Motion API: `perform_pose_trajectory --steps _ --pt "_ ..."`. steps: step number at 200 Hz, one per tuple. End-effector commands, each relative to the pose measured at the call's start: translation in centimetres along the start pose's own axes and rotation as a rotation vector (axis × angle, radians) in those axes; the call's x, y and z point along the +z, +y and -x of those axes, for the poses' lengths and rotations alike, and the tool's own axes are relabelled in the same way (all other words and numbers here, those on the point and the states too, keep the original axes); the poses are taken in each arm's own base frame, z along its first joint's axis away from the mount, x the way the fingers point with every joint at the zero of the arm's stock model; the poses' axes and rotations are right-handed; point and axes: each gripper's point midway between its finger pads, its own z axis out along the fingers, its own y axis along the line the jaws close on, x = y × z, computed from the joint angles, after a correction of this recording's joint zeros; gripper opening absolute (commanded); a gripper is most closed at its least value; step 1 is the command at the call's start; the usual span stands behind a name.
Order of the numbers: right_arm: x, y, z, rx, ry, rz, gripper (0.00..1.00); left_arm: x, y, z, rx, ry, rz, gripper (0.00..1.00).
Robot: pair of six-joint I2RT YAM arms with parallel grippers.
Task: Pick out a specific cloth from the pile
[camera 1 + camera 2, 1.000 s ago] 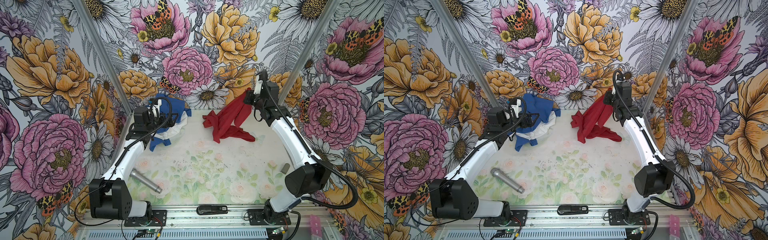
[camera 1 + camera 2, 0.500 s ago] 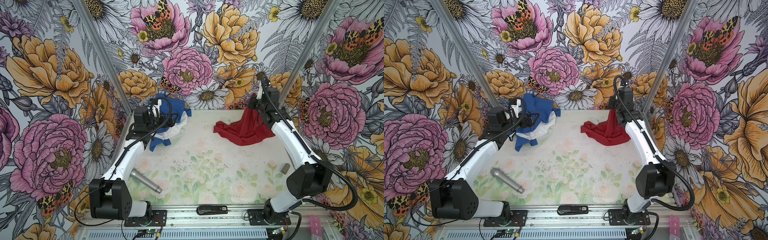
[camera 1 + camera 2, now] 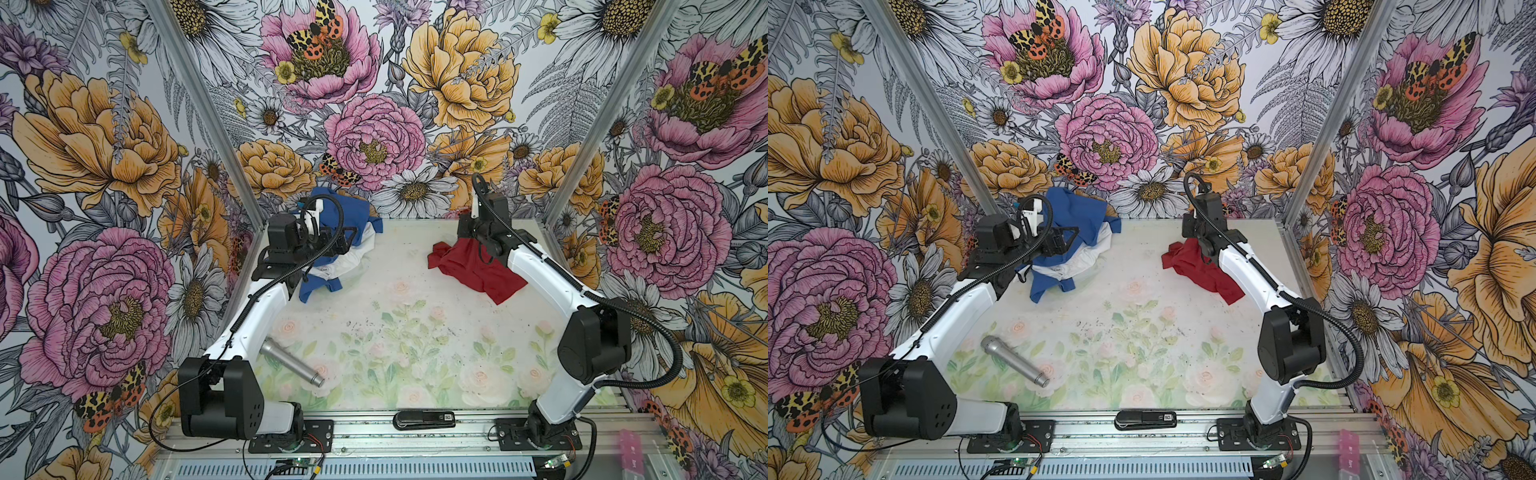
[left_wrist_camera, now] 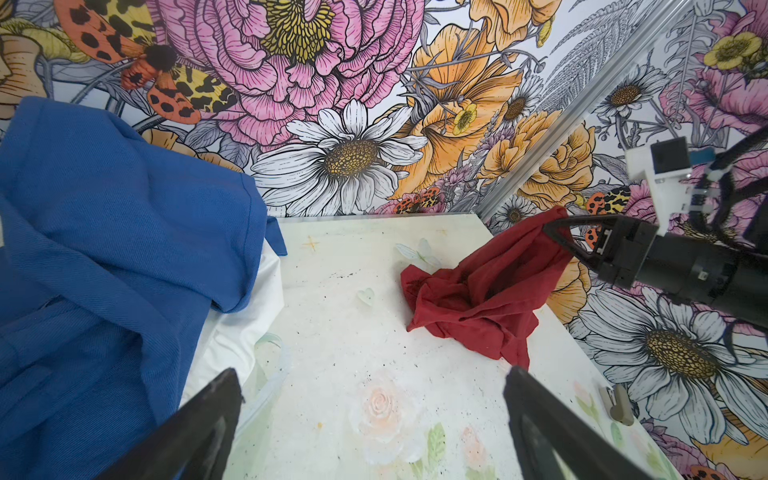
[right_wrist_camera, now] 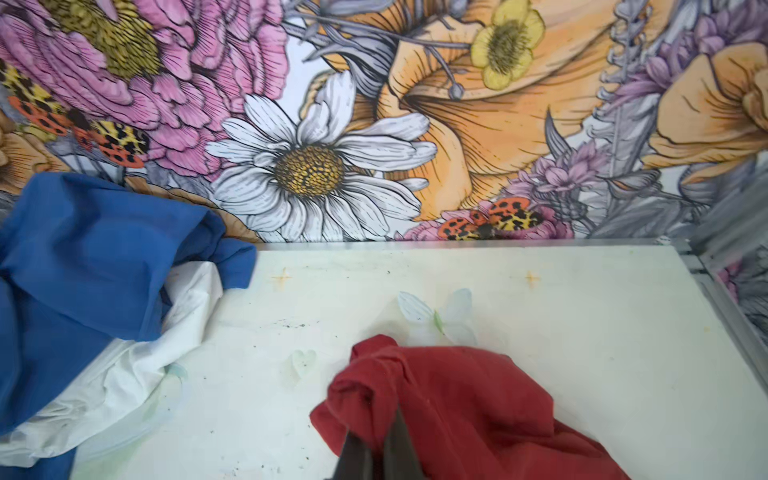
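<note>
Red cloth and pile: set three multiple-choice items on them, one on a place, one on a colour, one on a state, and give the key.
1. Where on the table does the pile lie?
A. Near right corner
B. Far left corner
C. Centre

2. Which colours show in the pile?
A. Green and yellow
B. Black and grey
C. Blue and white

3. How is the right tool?
A. Shut on the red cloth
B. Open over bare table
C. Shut on the pile

Key:
1 B: in both top views it sits against the back wall on the left arm's side.
2 C: blue folds over white fabric show in both wrist views.
3 A: in the left wrist view its closed tips pinch a raised fold of the red cloth.
</note>
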Motion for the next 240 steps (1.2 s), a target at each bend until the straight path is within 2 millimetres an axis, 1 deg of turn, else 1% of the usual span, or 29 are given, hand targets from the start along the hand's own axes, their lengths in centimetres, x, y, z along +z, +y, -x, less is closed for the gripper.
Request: perform_pose_trajectory --steps 1,7,20,36,64,77,86,93,98,104,109,113,120,130,138,149,162,179,189,203,205,212,218,222,224,240 --pt "-0.6 -4.9 -2.0 0.06 -0.001 -0.108 0.0 -0.4 -0.5 0.4 0.005 -0.018 -0.023 0.99" --pt "-0.4 -5.9 -3.3 0.069 0.02 -0.131 0.0 -0.4 -0.5 0.3 0.005 -0.018 -0.023 0.99" --pt "-0.2 -8.0 -5.3 0.078 0.053 -0.185 0.0 -0.5 -0.6 0.5 0.005 -0.02 -0.027 0.99" --pt "0.4 -9.6 -7.3 0.078 0.098 -0.228 0.0 -0.5 -0.7 0.5 0.007 -0.022 -0.028 0.99" --pt "2.2 -10.8 -10.4 0.074 0.175 -0.266 0.0 -0.4 -0.6 0.4 0.004 -0.018 -0.028 0.99" --pt "2.6 -11.1 -11.1 0.076 0.191 -0.277 0.0 -0.5 -0.6 0.4 0.005 -0.019 -0.028 0.99" --pt "2.6 -11.0 -11.0 0.077 0.19 -0.273 0.0 -0.5 -0.6 0.4 0.004 -0.02 -0.026 0.99" --pt "2.4 -10.9 -10.7 0.079 0.18 -0.276 0.15 -0.6 -0.6 0.5 0.006 -0.024 -0.022 0.99" --pt "2.1 -10.8 -10.3 0.072 0.17 -0.281 0.3 -0.7 -0.6 0.6 0.006 -0.027 -0.02 0.99" --pt "1.6 -10.8 -9.8 0.063 0.154 -0.293 0.44 -0.7 -0.5 0.6 0.005 -0.028 -0.015 0.99" --pt "1.1 -11.1 -9.2 0.052 0.134 -0.322 0.53 -0.7 -0.6 0.7 0.007 -0.031 -0.015 0.99" --pt "0.7 -10.9 -8.8 0.04 0.121 -0.333 0.62 -0.7 -0.5 0.7 0.007 -0.03 -0.014 0.99" --pt "-0.1 -11.1 -7.9 0.018 0.093 -0.37 0.71 -0.7 -0.5 0.7 0.006 -0.03 -0.013 0.99" --pt "-1.4 -11.0 -6.5 -0.02 0.05 -0.417 0.77 -0.7 -0.5 0.7 0.001 -0.029 -0.015 0.99" --pt "-2.2 -10.4 -5.5 -0.055 0.021 -0.434 0.79 -0.7 -0.5 0.7 0.0 -0.029 -0.017 0.99" --pt "-2.5 -8.7 -4.2 -0.104 -0.004 -0.417 0.81 -0.6 -0.5 0.6 -0.006 -0.026 -0.019 0.99" --pt "-1.9 -6.0 -3.4 -0.165 -0.013 -0.373 0.83 -0.5 -0.7 0.7 -0.008 -0.024 -0.031 0.99" --pt "-0.7 -2.7 -3.0 -0.245 -0.012 -0.343 0.84 -0.5 -1.0 0.5 -0.004 -0.016 -0.048 0.99" --pt "0.5 -0.6 -3.4 -0.283 0.001 -0.293 0.84 -0.3 -1.0 0.3 -0.007 -0.007 -0.058 0.99" --pt "3.0 2.3 -4.7 -0.296 0.048 -0.172 0.85 0.1 -1.0 -0.1 -0.021 0.011 -0.068 0.99" --pt "3.4 2.5 -5.1 -0.296 0.061 -0.16 0.85 0.2 -1.0 -0.2 -0.023 0.015 -0.069 0.99" --pt "4.4 3.7 -5.6 -0.292 0.083 -0.117 0.85 0.5 -0.9 -0.6 -0.034 0.03 -0.068 0.99" --pt "5.5 4.3 -6.6 -0.299 0.112 -0.097 0.85 0.9 -0.6 -0.9 -0.047 0.047 -0.059 0.99" --pt "5.8 4.9 -6.7 -0.303 0.118 -0.088 0.85 1.1 -0.4 -1.2 -0.057 0.062 -0.052 0.99" --pt "6.2 5.0 -7.1 -0.311 0.129 -0.087 0.85 1.3 -0.2 -1.4 -0.064 0.071 -0.046 0.99" --pt "8.0 5.7 -8.8 -0.335 0.179 -0.095 0.85 2.7 1.0 -3.3 -0.116 0.171 0.0 0.99"
